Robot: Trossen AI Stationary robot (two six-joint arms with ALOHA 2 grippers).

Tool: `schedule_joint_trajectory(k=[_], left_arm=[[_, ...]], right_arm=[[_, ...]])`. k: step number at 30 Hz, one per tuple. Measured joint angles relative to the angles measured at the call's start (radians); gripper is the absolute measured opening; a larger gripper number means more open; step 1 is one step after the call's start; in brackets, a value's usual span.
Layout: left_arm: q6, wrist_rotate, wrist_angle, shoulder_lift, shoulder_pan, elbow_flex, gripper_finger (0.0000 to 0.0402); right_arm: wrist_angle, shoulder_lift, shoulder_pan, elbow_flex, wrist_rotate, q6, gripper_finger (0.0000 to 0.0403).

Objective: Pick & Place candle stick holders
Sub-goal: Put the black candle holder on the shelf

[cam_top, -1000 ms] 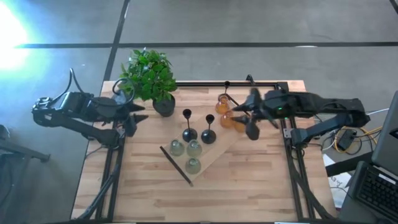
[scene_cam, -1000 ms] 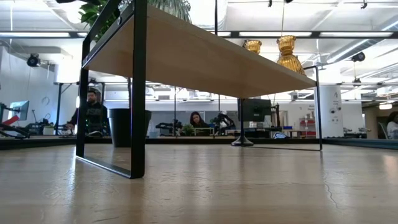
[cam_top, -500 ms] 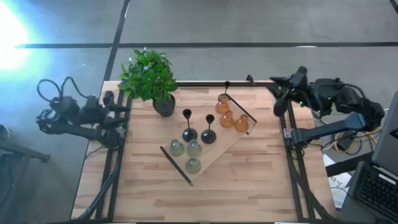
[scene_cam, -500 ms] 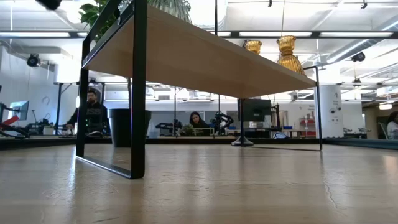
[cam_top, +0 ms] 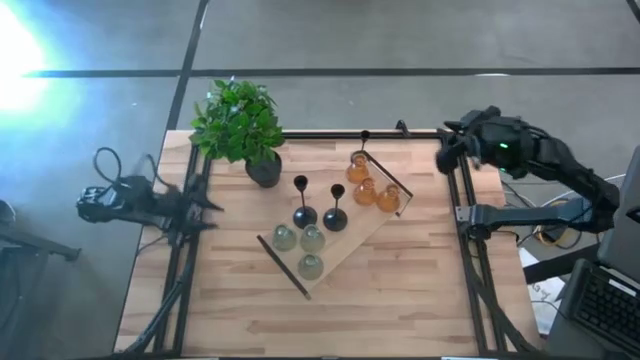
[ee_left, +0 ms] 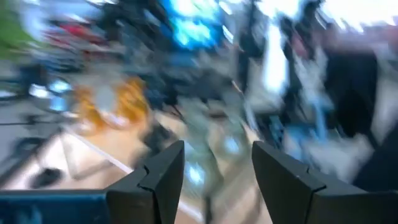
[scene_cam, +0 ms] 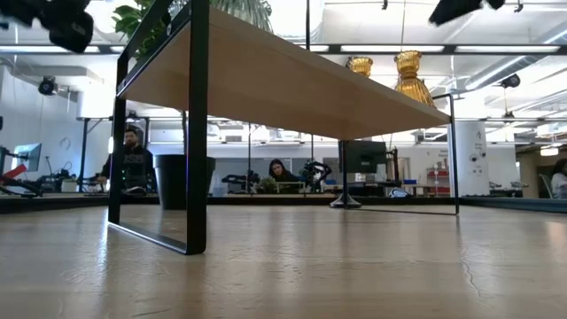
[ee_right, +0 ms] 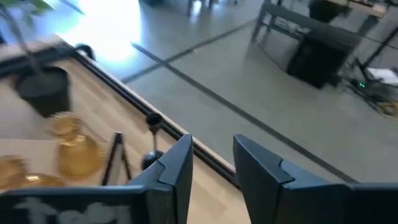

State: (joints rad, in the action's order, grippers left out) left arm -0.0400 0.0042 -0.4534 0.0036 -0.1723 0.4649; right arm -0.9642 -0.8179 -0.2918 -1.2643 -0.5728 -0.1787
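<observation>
The candle stick holders sit together at the middle of the table on a slanted wooden tray [cam_top: 345, 250]: three amber glass holders [cam_top: 365, 191] at its far end, two black stemmed holders [cam_top: 319, 213] beside them, three pale green-grey holders [cam_top: 299, 244] nearest. A third black holder [cam_top: 365, 137] stands by the tray's far corner. My right gripper [cam_top: 447, 155] hangs over the table's right rail, fingers parted and empty. My left gripper [cam_top: 205, 205] waits at the left edge, fingers apart, holding nothing. A potted plant [cam_top: 240, 125] stands near the far-left corner.
</observation>
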Motion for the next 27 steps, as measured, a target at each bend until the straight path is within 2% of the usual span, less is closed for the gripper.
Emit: schedule_joint_trajectory(k=[2, 6, 11, 15, 19, 21, 24, 27], left_arm=[[0.038, 0.069, -0.027, -0.001, -0.001, -0.012, 0.0193], [-0.018, 0.115, 0.048, 0.016, 0.0, -0.014, 0.0193], [0.068, 0.086, 0.061, 0.025, -0.001, -0.06, 0.0193], [0.065, 0.083, 0.143, 0.023, 0.0, -0.148, 0.0193], [0.056, 0.083, 0.309, 0.017, 0.0, -0.25, 0.0193], [0.045, 0.077, 0.385, 0.017, 0.0, -0.294, 0.0193], [0.001, 0.04, 0.427, 0.016, 0.0, -0.332, 0.0193], [-0.05, 0.009, 0.42, 0.016, 0.0, -0.354, 0.0193]], right_arm=[[0.047, -0.022, -0.056, 0.033, 0.047, 0.024, 0.0101], [0.19, -0.062, -0.171, 0.104, 0.169, 0.082, 0.0092], [0.439, -0.117, -0.352, 0.208, 0.306, 0.164, 0.0092], [0.581, -0.162, -0.551, 0.268, 0.615, 0.198, 0.0091], [0.603, -0.219, -0.706, 0.281, 0.939, 0.296, 0.008], [0.603, -0.25, -0.757, 0.28, 1.056, 0.347, 0.0073], [0.603, -0.309, -0.796, 0.269, 1.13, 0.398, 0.0063], [0.605, -0.372, -0.809, 0.257, 1.142, 0.442, 0.0056]])
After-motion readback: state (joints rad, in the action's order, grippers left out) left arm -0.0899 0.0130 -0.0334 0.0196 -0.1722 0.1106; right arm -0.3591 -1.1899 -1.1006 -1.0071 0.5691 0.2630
